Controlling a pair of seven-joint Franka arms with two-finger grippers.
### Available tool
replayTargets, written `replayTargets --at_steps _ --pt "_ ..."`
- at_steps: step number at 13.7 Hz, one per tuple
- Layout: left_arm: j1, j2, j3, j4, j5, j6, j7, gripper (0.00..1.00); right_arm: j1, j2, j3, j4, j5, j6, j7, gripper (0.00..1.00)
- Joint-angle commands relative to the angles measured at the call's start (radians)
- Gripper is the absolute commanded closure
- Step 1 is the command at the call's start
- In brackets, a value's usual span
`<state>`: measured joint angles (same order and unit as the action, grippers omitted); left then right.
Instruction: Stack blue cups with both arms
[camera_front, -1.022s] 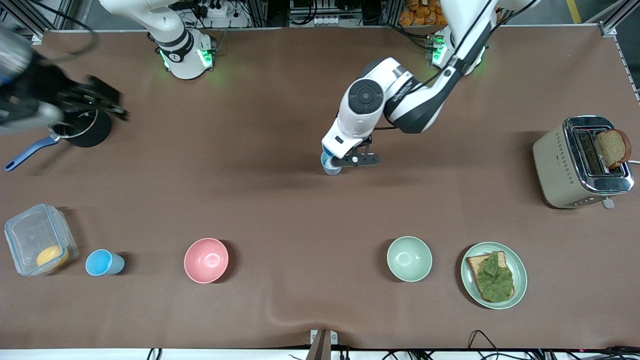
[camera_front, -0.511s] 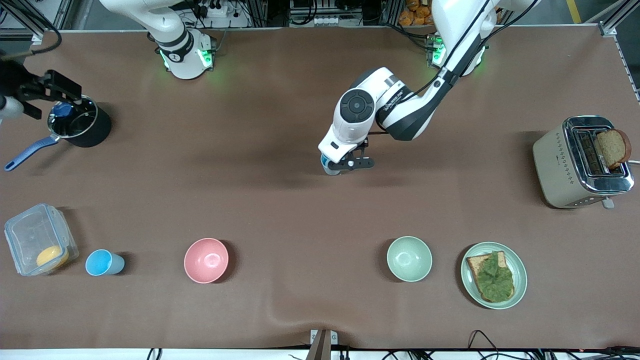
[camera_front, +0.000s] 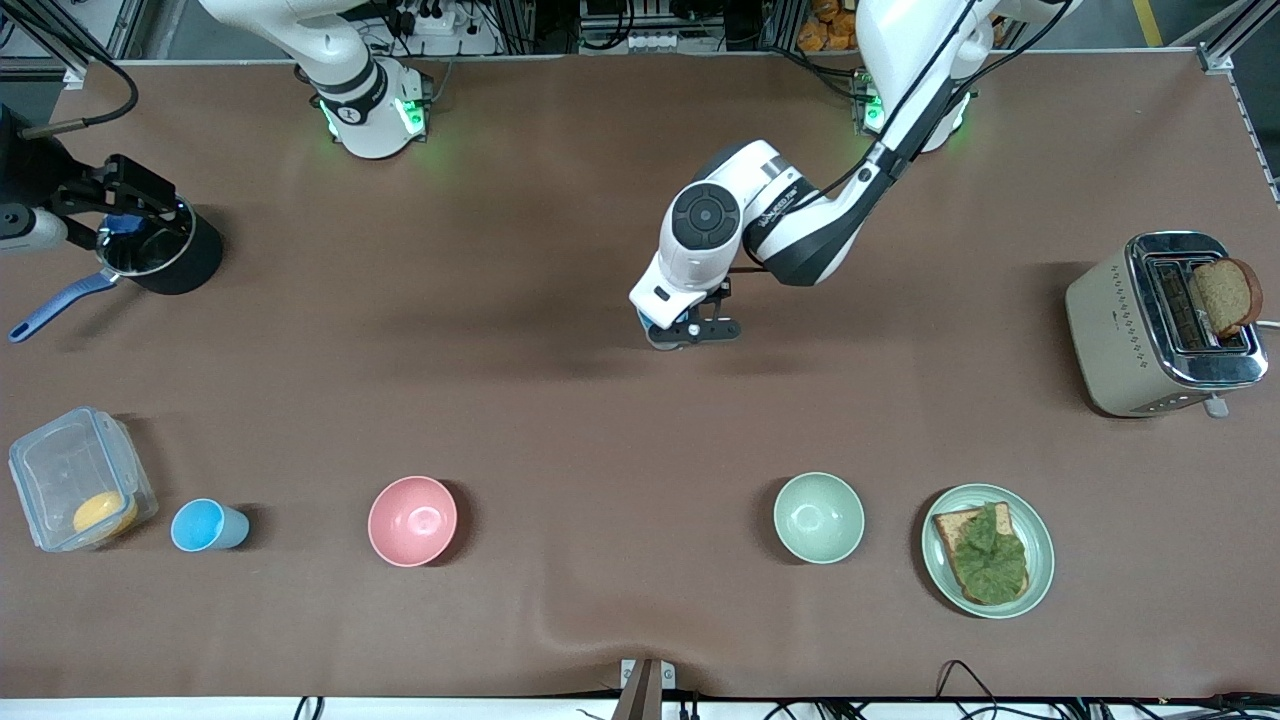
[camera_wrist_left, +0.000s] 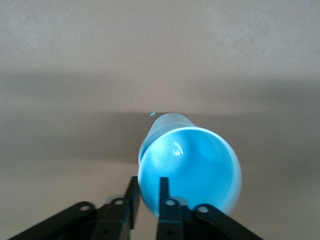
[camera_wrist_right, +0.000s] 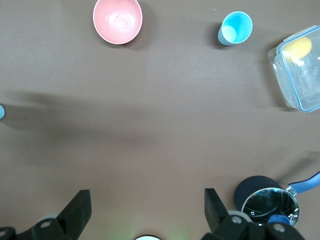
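Your left gripper (camera_front: 690, 335) has shifted slightly, still clamping a blue cup (camera_wrist_left: 187, 167). Your right gripper (camera_front: 125, 205), fingers spread, has steadied above the black pot (camera_front: 165, 255) on the brown surface (camera_front: 560, 430).

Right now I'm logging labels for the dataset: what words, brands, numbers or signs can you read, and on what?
None can be read.
left arm: a line of dark lettering on its white forearm, too small to read.
toaster: only a dotted pattern on its side, no text.
blue cup in the left gripper: plain.
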<state>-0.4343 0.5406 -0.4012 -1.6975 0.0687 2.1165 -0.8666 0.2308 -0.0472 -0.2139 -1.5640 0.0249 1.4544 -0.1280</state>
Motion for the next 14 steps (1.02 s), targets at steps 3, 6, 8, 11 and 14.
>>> replayTargets --at_steps 3,6,8,11,14 --pt "-0.002 -0.017 0.021 0.091 0.045 -0.023 -0.049 0.0 -0.036 -0.045 0.036 -0.013 0.009 0.012 -0.016 0.0" --pt "0.113 -0.088 0.031 0.114 0.063 -0.049 0.003 0.0 -0.054 -0.045 0.051 -0.01 0.018 0.015 -0.019 0.0" --pt "0.234 -0.157 0.03 0.116 0.06 -0.098 0.11 0.0 -0.062 -0.046 0.064 -0.011 -0.02 0.032 -0.027 0.0" --pt "0.382 -0.237 0.025 0.116 0.062 -0.137 0.225 0.0 -0.071 -0.051 0.064 -0.04 -0.042 0.052 -0.015 0.0" --pt "0.433 -0.306 0.03 0.125 0.062 -0.203 0.337 0.0 -0.07 -0.089 0.059 -0.131 -0.025 0.124 -0.018 0.0"
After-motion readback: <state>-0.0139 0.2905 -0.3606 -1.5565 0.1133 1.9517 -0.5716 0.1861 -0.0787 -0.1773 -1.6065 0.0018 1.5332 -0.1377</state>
